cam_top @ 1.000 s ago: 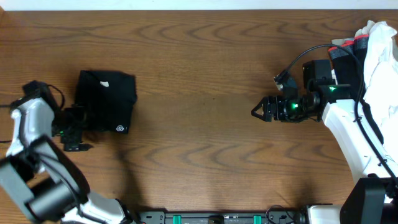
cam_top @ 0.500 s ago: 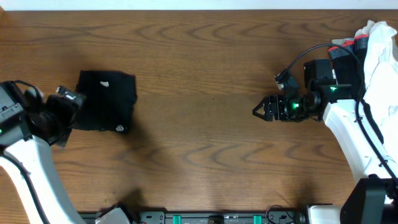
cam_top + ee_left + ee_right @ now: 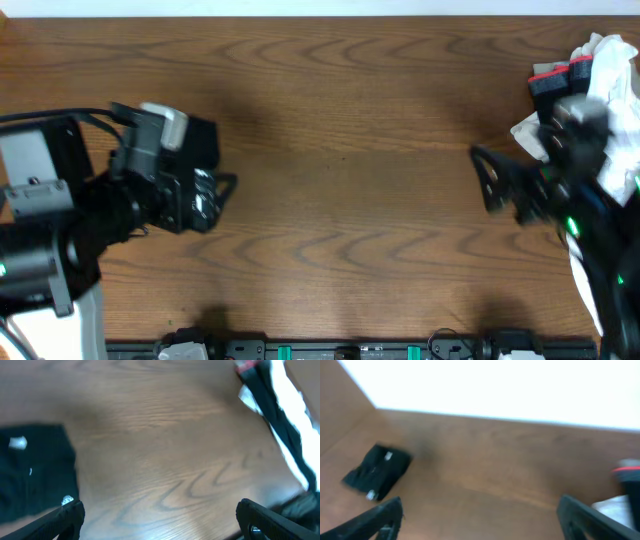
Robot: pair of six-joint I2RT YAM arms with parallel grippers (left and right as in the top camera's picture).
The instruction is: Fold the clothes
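Observation:
The black T-shirt (image 3: 204, 140) lies folded into a small square at the table's left, mostly hidden under my raised left arm in the overhead view. It shows in the left wrist view (image 3: 35, 470) with its white neck label and small logo, and in the right wrist view (image 3: 377, 472), far off to the left. My left gripper (image 3: 222, 188) (image 3: 160, 527) is open and empty, above the shirt's right edge. My right gripper (image 3: 485, 182) (image 3: 480, 527) is open and empty, lifted above the table's right side.
A white cloth (image 3: 612, 80) and a black garment with a grey-and-red band (image 3: 553, 78) are piled at the far right corner, also in the left wrist view (image 3: 290, 405). Bare wooden table (image 3: 340, 180) lies between the arms.
Both arms have lifted off the table. The left arm swung right over the folded shirt. The right arm pulled back to the right and upward.

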